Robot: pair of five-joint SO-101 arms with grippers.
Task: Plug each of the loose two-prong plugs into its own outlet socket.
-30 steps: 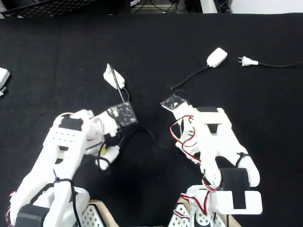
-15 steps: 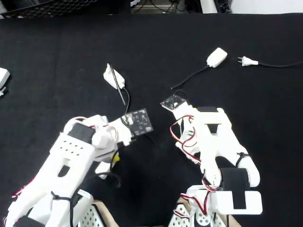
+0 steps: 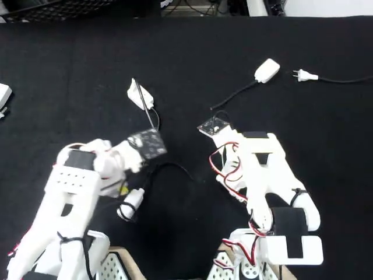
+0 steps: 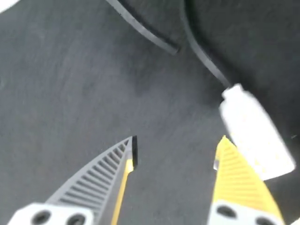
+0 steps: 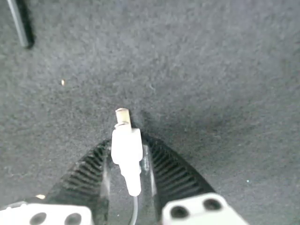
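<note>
The right hand (image 5: 125,143) is clamped on a white two-prong plug (image 5: 126,157), its prongs pointing straight ahead over the table (image 5: 211,70). The left hand (image 4: 178,145) is spread wide and empty. It is the nearer one to the white socket (image 4: 253,136), which lies just beside it, lengthwise along its reach.

I'm seeing the tablecloth (image 5: 211,61) looking matt, fuzzy black fabric | the plug (image 5: 126,149) reading as smooth white plastic with dull metal prongs | the white connector (image 4: 255,136) showing smooth plastic too
</note>
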